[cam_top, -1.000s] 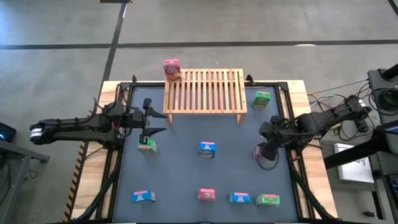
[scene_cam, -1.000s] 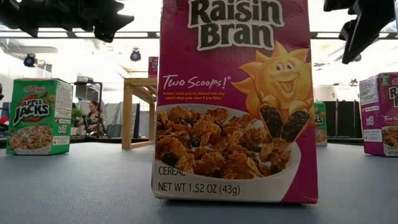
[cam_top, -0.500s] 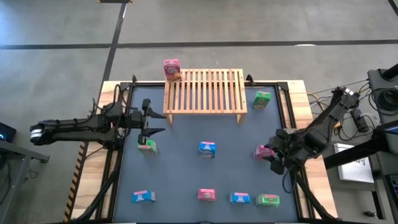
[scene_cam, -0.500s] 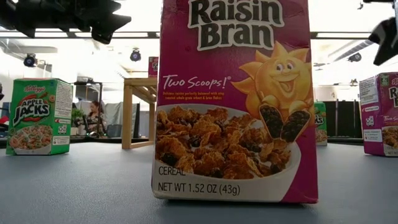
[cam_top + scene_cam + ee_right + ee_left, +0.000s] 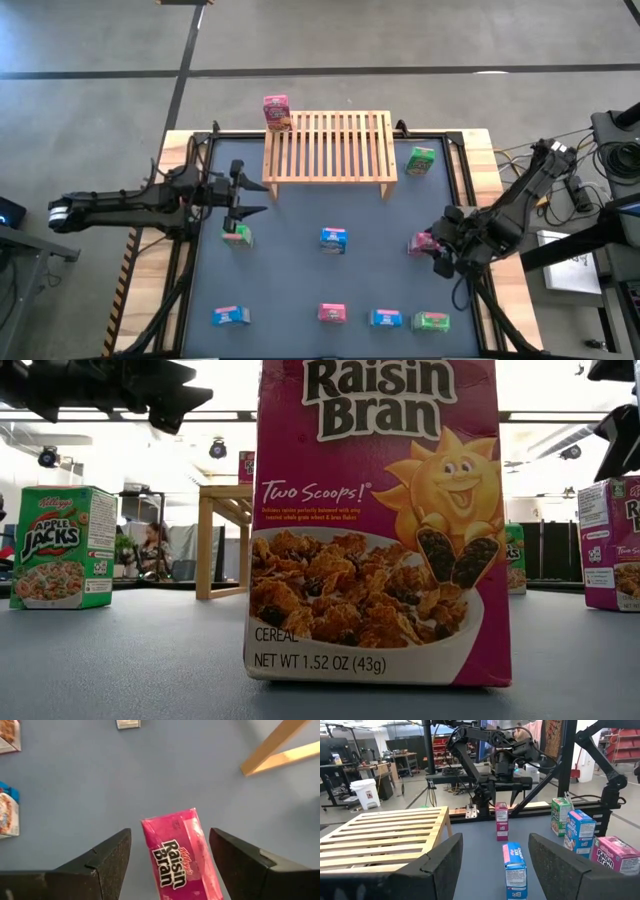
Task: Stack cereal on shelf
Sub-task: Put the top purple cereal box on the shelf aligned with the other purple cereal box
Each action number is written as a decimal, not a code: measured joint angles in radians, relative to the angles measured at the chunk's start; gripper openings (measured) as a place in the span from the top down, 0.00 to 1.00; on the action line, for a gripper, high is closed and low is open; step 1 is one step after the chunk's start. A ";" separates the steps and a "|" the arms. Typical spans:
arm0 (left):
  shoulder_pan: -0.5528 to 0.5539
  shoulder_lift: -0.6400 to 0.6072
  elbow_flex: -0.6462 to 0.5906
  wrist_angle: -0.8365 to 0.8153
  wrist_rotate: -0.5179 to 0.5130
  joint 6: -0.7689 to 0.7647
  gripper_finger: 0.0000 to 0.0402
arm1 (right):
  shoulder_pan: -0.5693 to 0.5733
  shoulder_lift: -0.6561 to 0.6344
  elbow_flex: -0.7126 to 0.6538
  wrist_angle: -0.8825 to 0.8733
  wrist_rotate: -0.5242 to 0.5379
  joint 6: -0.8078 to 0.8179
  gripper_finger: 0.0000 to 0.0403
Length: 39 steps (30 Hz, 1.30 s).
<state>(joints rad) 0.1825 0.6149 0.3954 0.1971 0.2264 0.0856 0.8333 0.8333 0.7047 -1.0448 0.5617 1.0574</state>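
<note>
Boxes line the near edge of the table point(image 5: 300, 280): 4 stand there in a row, a blue one point(image 5: 231, 316), a pink one point(image 5: 332, 314), another blue point(image 5: 385, 318) and a green one point(image 5: 431, 321). Farther in, the right gripper point(image 5: 437, 250) hovers near the right edge with its fingers spread wide around nothing, directly above a pink Raisin Bran box point(image 5: 182, 852) that stands between them in the right wrist view. A good grasp here calls for lowering straight down so each finger passes 1 broad face, then closing squarely on the cardboard, gently enough not to crush it. A blue box point(image 5: 334, 240) stands mid-table. The left gripper point(image 5: 247, 201) waits over the left side, partly open and empty, above a green box point(image 5: 237, 235). At the far edge sits the shelf point(image 5: 330, 146); 1 pink box point(image 5: 276, 111) stands on its slats at the far left corner and 1 green box point(image 5: 421, 160) off its right end. The lift should clear the shelf's near rail before setting the box down flat across several slats.
</note>
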 joint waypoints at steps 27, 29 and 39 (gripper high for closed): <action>0.000 0.012 0.000 0.000 0.000 -0.004 0.48 | 0.000 -0.001 -0.070 0.011 -0.032 0.042 0.53; 0.000 0.012 0.000 0.000 0.000 -0.008 0.48 | 0.000 -0.001 -0.070 0.012 -0.039 0.043 0.56; 0.000 0.012 0.000 0.000 0.000 -0.017 0.48 | -0.001 -0.001 0.062 0.009 -0.005 -0.024 0.68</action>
<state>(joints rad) 0.1829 0.6270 0.3954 0.1974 0.2264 0.0688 0.8326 0.8322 0.7668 -1.0363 0.5569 1.0339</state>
